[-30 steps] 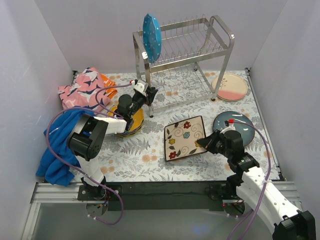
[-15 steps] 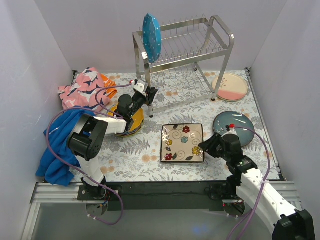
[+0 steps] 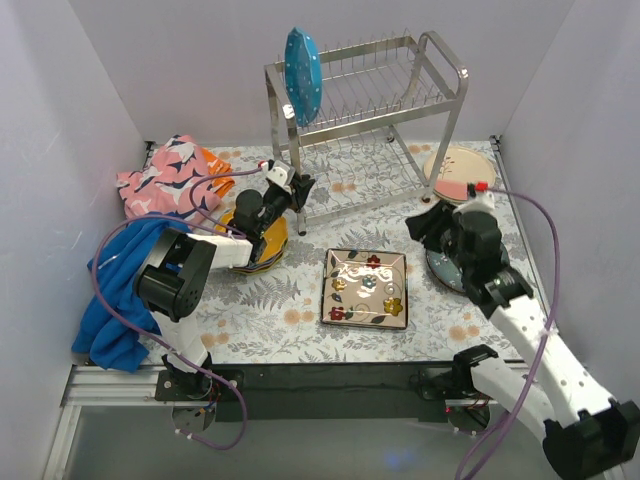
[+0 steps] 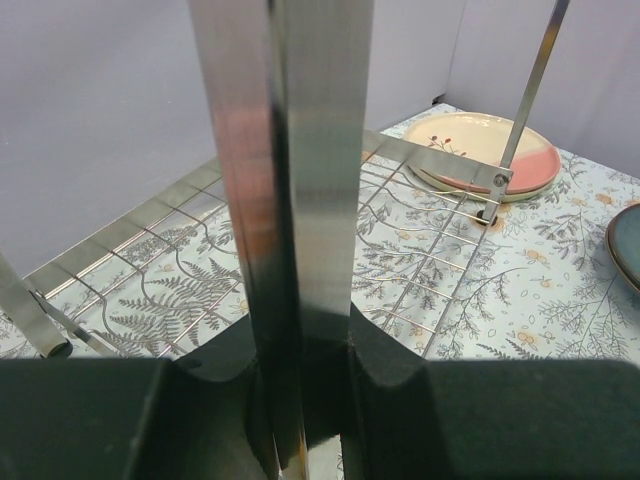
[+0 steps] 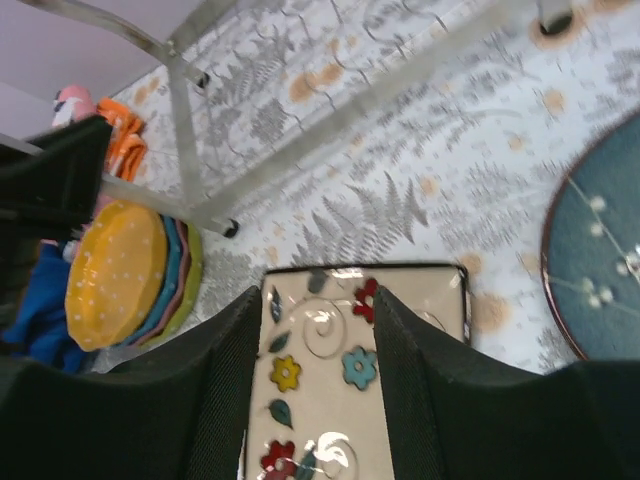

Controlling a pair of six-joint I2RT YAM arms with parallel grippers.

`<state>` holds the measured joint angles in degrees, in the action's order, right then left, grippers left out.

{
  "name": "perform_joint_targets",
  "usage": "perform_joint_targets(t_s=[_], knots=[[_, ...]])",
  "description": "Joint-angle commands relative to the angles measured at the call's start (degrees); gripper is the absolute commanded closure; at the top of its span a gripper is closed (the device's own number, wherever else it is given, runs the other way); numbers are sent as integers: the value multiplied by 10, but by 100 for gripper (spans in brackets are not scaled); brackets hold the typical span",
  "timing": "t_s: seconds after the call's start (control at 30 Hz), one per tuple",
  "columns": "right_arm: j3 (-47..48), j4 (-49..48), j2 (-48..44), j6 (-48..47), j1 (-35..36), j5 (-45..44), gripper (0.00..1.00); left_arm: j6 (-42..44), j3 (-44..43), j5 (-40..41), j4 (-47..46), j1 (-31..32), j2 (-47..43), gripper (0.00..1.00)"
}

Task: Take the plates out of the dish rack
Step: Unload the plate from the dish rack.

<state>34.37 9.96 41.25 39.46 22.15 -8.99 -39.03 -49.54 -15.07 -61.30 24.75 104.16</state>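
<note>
Left gripper [image 4: 305, 375] pinches a leg of the rack [image 3: 375, 90]. Right gripper [image 5: 315, 310], fingers spread and empty, hovers in front of the rack. Next it should probably reach the teal plate [image 3: 303, 75], upright on the rack's top tier.

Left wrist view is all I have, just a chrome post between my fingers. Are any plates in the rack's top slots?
Observer: One. A teal dotted plate stands on edge at the left end of the dish rack top tier.
Operator: Is the right gripper free?
Observer: Yes. The right gripper is open and empty, right of the rack's lower shelf.
Operator: Where are the unloaded plates?
Observer: A stack with a yellow dotted plate on top sits by the rack's front left leg, and a square floral plate lies flat on the table.
</note>
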Motion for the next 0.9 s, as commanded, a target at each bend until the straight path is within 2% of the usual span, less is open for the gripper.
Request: perform_joint_targets(t_s=[0.0, 0.07, 0.1, 0.2, 0.23, 0.33, 0.43, 0.57, 0.87], knots=[[245, -69, 131, -55, 17, 23, 47, 11, 25, 2, 25, -15, -11, 100], [342, -43, 219, -89, 55, 11, 46, 5, 23, -7, 28, -15, -10, 100], [429, -37, 245, -104, 71, -19, 46, 4, 22, -10, 28, -15, -10, 100], [542, -36, 333, -169, 127, -66, 40, -4, 30, -4, 22, -15, -15, 100], [608, -37, 375, -188, 142, -65, 38, -3, 31, -4, 20, -14, -17, 100], [732, -42, 458, -246, 159, -37, 23, 7, 36, -6, 27, -15, -22, 100], [818, -46, 525, -263, 164, -40, 22, 15, 40, -1, 28, -14, -27, 100], [890, -61, 594, -276, 170, -42, 20, 17, 43, -6, 26, -15, -29, 100], [935, -93, 687, -303, 192, -80, 19, 7, 44, -19, 14, -15, -18, 100]])
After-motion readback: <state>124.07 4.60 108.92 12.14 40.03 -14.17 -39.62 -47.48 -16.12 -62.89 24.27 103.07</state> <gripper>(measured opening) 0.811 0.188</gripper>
